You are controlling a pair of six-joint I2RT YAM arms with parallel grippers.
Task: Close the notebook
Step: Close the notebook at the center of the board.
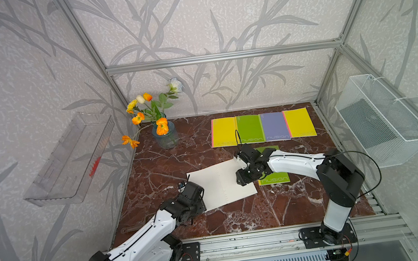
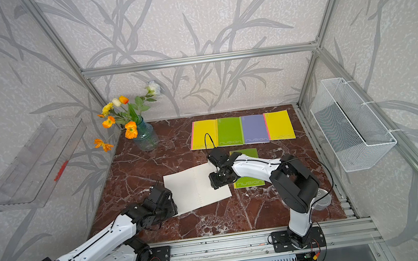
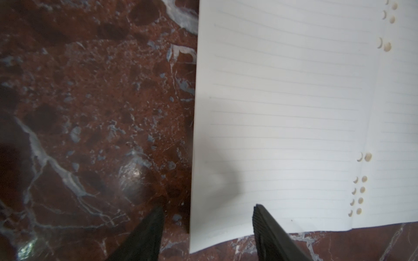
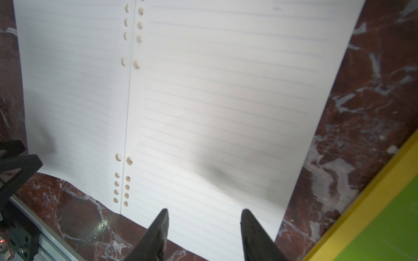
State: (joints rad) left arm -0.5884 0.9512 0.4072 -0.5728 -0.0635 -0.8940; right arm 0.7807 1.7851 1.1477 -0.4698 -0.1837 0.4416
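Left gripper (image 3: 209, 208), jaws apart and empty, straddles outer edge of open white lined notebook (image 3: 282, 113) (flat on red marble table (image 3: 90, 113)). Right gripper (image 4: 205, 211), likewise apart and empty, hovers over opposite page (image 4: 214, 101). Advice: slip one jaw under edge, pinch lightly, swing page over punched spine (image 3: 371, 126).

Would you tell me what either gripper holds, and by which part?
Nothing is held: left gripper and right gripper are both open over the notebook.

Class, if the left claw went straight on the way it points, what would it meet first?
Probably the open notebook: the left claw straddles its outer page edge, one finger over the table; height unclear.
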